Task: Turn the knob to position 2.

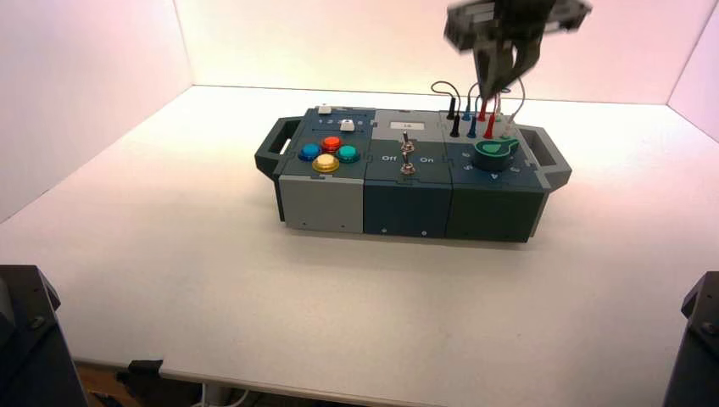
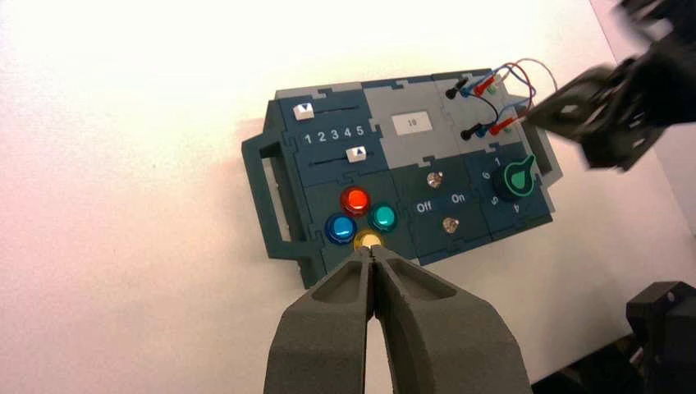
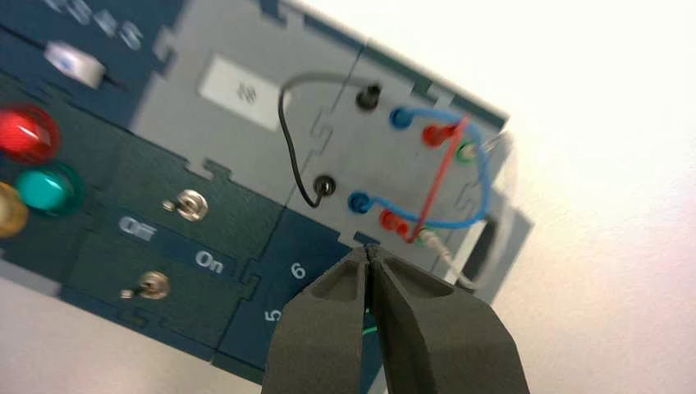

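On near left side, my left gripper is waiting, its fingers clenched together. Farther, the glossy green teardrop-shaped knob sits on the box's right part, its pointed end past the white 1. Beyond it, my right gripper hovers near the coloured wires, fingers also clenched.

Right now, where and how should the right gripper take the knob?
Grip the green knob by its raised teardrop pointer, one finger on each long flank, coming straight down from above. The pointer stands proud of the round base and narrows to a tip, so its flanks should give the better purchase for turning. The right gripper, shut above the box's right end, would likely need to open first.
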